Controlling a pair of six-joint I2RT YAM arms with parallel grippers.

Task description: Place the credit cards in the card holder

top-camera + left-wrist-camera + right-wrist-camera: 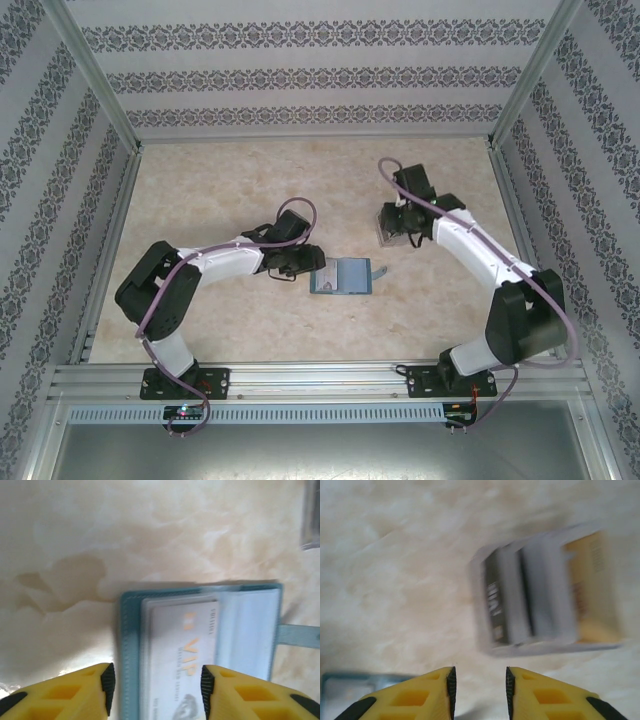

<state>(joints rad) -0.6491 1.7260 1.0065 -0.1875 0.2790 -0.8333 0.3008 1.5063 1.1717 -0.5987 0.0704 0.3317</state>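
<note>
**Open card holder between the two arms, one card seated**

Left jaws: spread wide, gripping nothing. Their black pads sit at the near end of a whitish card marked "VIP", one pad just outside the teal edge and the other over the card. This card lies in the card holder, in the half away from the strap tab. The holder lies open and flat on the counter, pale lining up.

Right jaws: parted narrowly, nothing between them, over bare counter. Just beyond them is a clear case holding dark grey and tan credit cards, blurred.

From above, the holder lies mid-counter just beside the left jaws. The case lies under the right wrist, near the holder but apart from it.
</note>
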